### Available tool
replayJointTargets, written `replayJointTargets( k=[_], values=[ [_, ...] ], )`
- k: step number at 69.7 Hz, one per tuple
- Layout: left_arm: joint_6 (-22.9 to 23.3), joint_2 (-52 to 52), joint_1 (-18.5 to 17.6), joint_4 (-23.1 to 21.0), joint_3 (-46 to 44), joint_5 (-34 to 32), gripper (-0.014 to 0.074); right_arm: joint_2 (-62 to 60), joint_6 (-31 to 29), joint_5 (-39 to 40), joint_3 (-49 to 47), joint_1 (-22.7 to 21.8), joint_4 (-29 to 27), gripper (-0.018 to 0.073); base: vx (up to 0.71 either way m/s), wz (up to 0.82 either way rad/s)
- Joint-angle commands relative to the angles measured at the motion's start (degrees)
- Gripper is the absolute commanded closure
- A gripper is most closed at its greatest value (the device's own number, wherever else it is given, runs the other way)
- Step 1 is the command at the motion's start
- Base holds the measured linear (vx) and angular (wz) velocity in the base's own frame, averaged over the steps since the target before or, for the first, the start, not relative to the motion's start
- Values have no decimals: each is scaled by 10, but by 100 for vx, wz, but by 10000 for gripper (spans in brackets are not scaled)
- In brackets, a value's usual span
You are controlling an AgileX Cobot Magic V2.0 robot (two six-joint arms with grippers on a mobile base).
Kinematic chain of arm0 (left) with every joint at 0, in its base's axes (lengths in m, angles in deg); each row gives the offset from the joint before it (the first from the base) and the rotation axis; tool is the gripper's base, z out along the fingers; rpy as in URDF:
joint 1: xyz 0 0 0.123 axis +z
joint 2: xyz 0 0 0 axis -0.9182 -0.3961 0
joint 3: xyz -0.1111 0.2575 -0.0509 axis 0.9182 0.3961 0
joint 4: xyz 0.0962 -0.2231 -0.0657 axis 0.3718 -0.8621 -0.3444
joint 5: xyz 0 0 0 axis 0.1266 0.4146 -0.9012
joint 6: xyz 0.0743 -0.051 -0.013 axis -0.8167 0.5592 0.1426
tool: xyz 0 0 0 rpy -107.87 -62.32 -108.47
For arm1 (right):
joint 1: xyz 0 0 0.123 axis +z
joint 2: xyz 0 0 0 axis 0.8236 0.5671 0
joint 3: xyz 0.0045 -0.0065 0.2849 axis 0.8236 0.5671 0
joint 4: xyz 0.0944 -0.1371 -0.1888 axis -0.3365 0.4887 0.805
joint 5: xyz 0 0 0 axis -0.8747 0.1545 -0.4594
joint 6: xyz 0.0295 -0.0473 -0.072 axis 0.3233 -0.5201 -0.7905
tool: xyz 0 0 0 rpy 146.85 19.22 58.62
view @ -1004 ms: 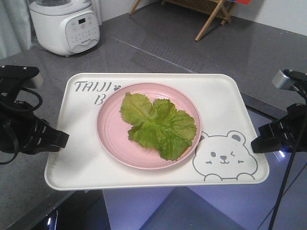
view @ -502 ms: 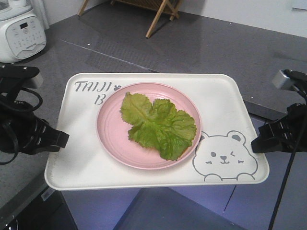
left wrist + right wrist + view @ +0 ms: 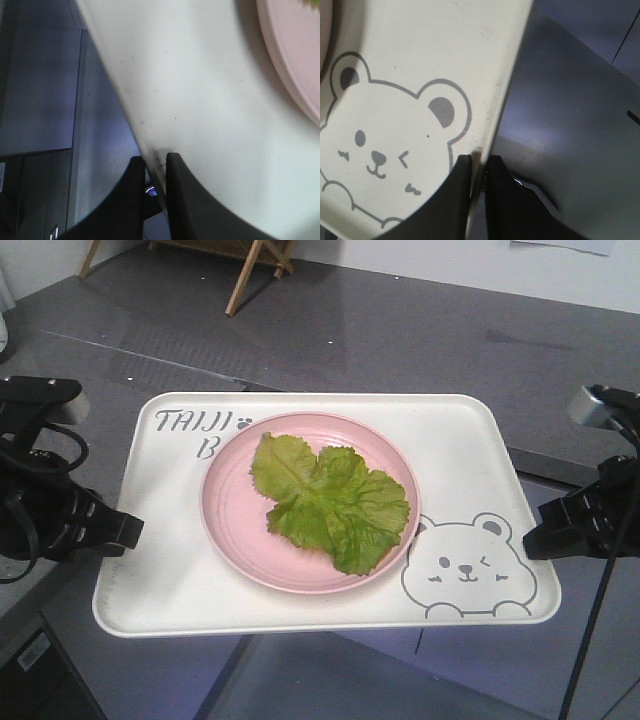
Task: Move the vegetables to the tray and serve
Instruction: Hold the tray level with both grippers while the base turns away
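Left gripper point(image 3: 156, 163) is clamped on the left rim of the tray point(image 3: 470, 460), right gripper point(image 3: 479, 163) on its right rim; I see the vegetables point(image 3: 335, 505) lying on the pink plate point(image 3: 235, 515).

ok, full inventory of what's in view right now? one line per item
tray: one, cream-white with grey bear drawing and lettering, held between both claws
plate: one, pink, round, on the tray, left of centre
lettuce leaves: a few overlapping, exact count unclear, bright green, on the plate
wooden stand: one, light brown, only its legs show, top edge of the front view
grey surface: one, dark grey, behind the tray
left claw: one, black, clamped on the tray's left rim
right claw: one, black, clamped on the tray's right rim
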Motion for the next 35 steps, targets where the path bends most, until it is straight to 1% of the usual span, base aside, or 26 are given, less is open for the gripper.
replayJointTargets(
  k=[1, 35],
  values=[
    [-24, 16, -8, -41, -17, -31, 602, -18, -29, -24, -15, 9, -65, 562, -6, -26],
    [-24, 16, -8, -41, -17, -31, 602, -18, -29, -29, -15, 9, -65, 562, -4, -32]
  ],
)
